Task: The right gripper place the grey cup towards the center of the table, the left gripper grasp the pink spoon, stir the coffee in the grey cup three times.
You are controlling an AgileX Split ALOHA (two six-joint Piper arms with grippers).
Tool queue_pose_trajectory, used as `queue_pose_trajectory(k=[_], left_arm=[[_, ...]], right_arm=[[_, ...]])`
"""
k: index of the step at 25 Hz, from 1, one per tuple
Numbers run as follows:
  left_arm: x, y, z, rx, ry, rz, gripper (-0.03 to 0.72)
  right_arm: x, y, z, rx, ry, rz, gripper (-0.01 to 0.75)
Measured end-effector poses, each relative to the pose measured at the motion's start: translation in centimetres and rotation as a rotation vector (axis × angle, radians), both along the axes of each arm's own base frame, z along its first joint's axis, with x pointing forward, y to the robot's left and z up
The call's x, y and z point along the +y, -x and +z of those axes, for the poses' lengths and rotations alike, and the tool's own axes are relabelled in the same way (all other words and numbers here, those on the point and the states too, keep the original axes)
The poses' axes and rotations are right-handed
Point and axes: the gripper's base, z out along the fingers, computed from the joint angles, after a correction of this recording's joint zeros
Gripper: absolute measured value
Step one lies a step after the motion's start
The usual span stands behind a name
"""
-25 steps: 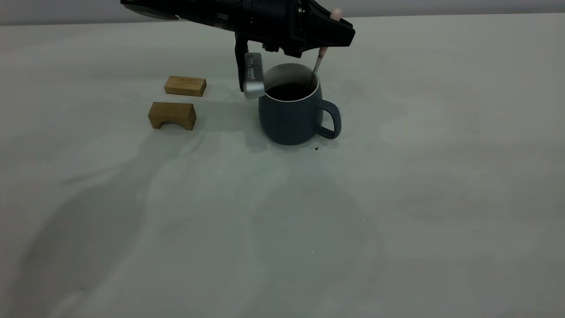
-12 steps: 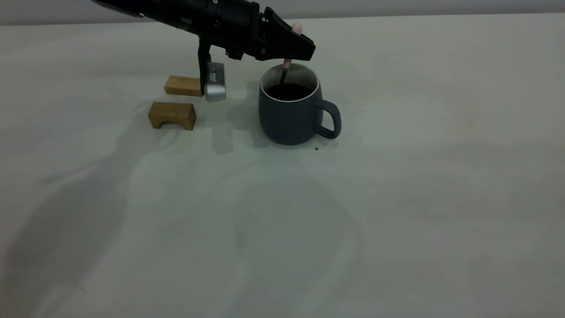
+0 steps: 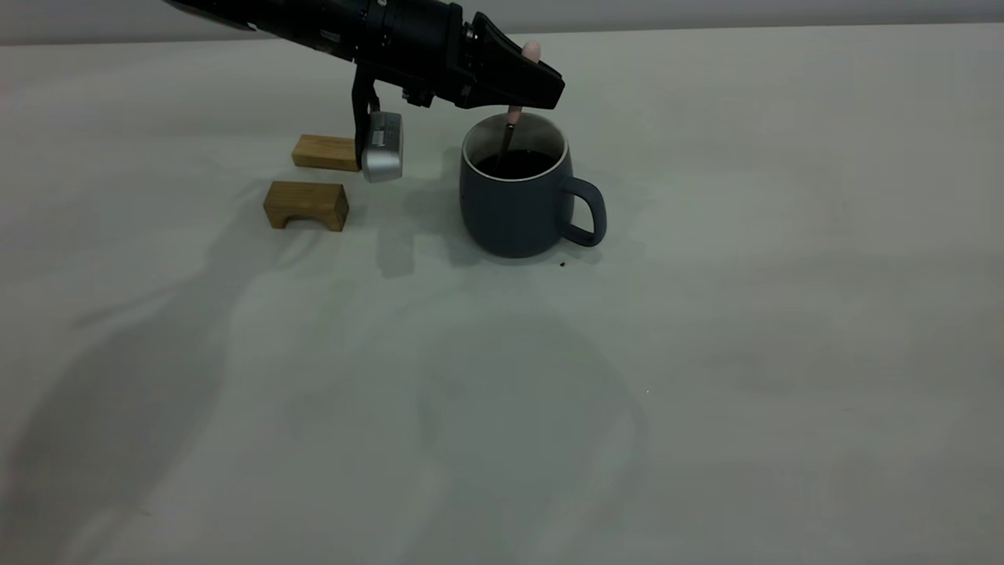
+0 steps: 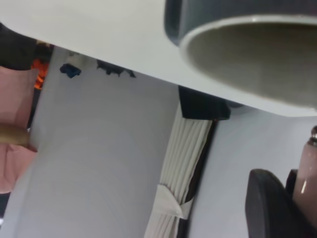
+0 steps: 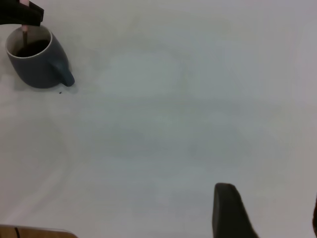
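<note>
The grey cup (image 3: 514, 204) stands upright on the table (image 3: 706, 329), handle pointing right, with dark coffee (image 3: 514, 163) inside. My left gripper (image 3: 545, 88) hovers just above the cup's rim, shut on the pink spoon (image 3: 511, 118). The spoon hangs nearly upright, its lower end dipped in the coffee near the back left of the cup. The left wrist view shows the cup's rim (image 4: 247, 54) and the spoon handle (image 4: 308, 173) pinched beside a black finger (image 4: 267, 208). My right gripper (image 5: 270, 210) hangs open, far from the cup (image 5: 37, 64), holding nothing.
Two wooden blocks lie left of the cup: a flat one (image 3: 329, 152) behind and an arched one (image 3: 306, 205) in front. A silver-grey block (image 3: 382, 146) hangs from the left arm beside the flat one. A tiny dark speck (image 3: 562, 264) lies by the cup's base.
The left gripper carried the spoon from the right side of the cup across to the left, then edged slightly back to the right. The cup has stayed put.
</note>
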Motion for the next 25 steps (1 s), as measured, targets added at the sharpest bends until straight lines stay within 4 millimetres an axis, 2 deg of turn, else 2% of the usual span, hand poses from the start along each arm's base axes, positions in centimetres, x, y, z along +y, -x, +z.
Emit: queue_pose_trajectory(k=[2, 5, 8, 11, 14, 18, 25], left_arm=[[0.0, 0.2, 0.1, 0.003, 0.012, -0.017, 0.148], [-0.1, 0.3, 0.2, -0.082, 0.019, -0.076, 0.331], [0.0, 0.5, 0.0, -0.258, 0.007, -0.172, 0.505], [0.0, 0.6, 0.5, -0.484, -0.001, -0.301, 0.596], [0.2, 0.9, 2.4, -0.734, -0.008, -0.481, 0.601], [0.7, 1.3, 6.0, -1.068, -0.046, -0.756, 0.553], [0.8, 3.4, 13.1, -1.564, -0.161, -1.402, 0.446]], right_arm=[[0.0, 0.0, 0.0, 0.000, 0.000, 0.000, 0.438], [0.0, 0.0, 0.0, 0.000, 0.000, 0.000, 0.438], [0.0, 0.0, 0.0, 0.000, 0.000, 0.000, 0.438], [0.0, 0.0, 0.0, 0.000, 0.000, 0.000, 0.438], [0.0, 0.0, 0.0, 0.000, 0.000, 0.000, 0.438], [0.0, 0.0, 0.0, 0.000, 0.000, 0.000, 0.438], [0.0, 0.0, 0.0, 0.000, 0.000, 0.000, 0.438]])
